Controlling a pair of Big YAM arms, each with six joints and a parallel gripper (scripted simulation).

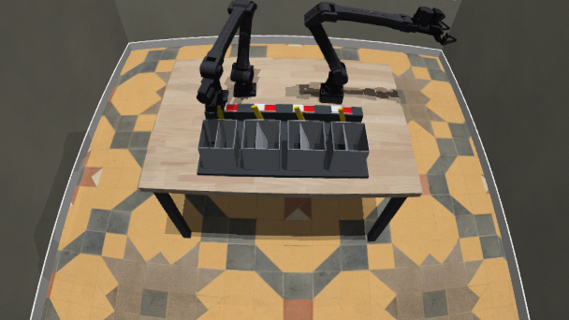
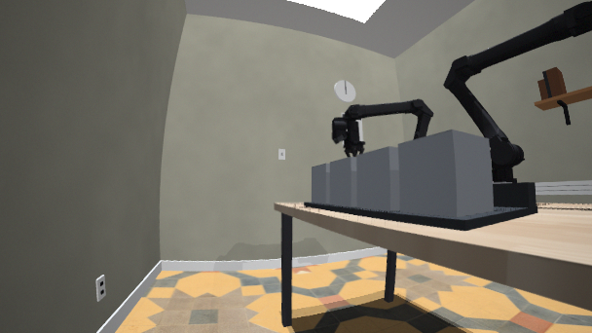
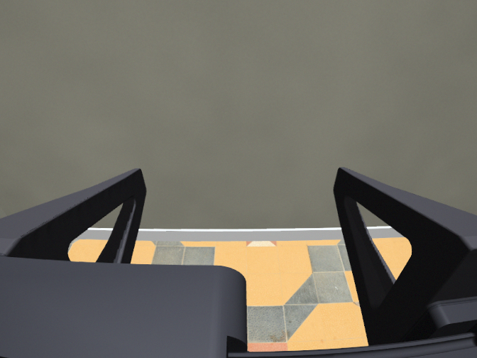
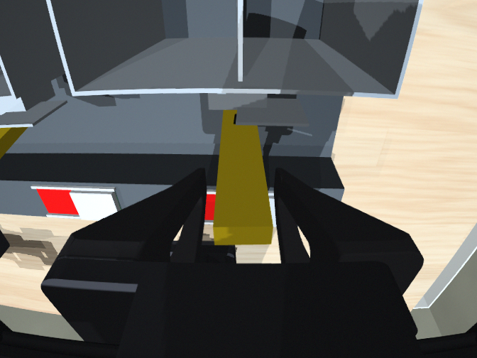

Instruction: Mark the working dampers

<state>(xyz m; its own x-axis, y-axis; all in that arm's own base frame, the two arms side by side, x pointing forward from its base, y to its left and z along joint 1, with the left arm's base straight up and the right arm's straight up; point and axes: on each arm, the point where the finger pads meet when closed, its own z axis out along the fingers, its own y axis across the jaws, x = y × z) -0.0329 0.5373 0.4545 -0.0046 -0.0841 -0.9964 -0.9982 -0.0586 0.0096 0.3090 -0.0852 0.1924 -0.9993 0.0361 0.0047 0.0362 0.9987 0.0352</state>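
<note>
Four grey dampers [image 1: 217, 161] [image 1: 260, 161] [image 1: 305, 161] [image 1: 348, 161] stand in a row behind their sliders, each with a yellow lever. Red shows at all four sliders [image 1: 231, 108] [image 1: 269, 108] [image 1: 309, 109] [image 1: 347, 110]. My right gripper [image 4: 240, 179] [image 2: 354, 153] is partly open around the yellow lever [image 4: 242, 154] of the end damper, at the left in the top view, with a gap on both sides. This lever and the fingers hide part of its slider. The neighbouring slider [image 4: 77, 202] shows red beside its white cover. My left gripper [image 3: 239, 178] [image 1: 448, 39] is open and empty, raised far to the right in the top view.
The dampers and the dark slider rail share one base [image 1: 281, 174] on the wooden table [image 1: 168, 154]. The neighbouring yellow lever [image 4: 11, 138] is at the left edge of the right wrist view. The left wrist view shows only wall and floor beyond the fingers.
</note>
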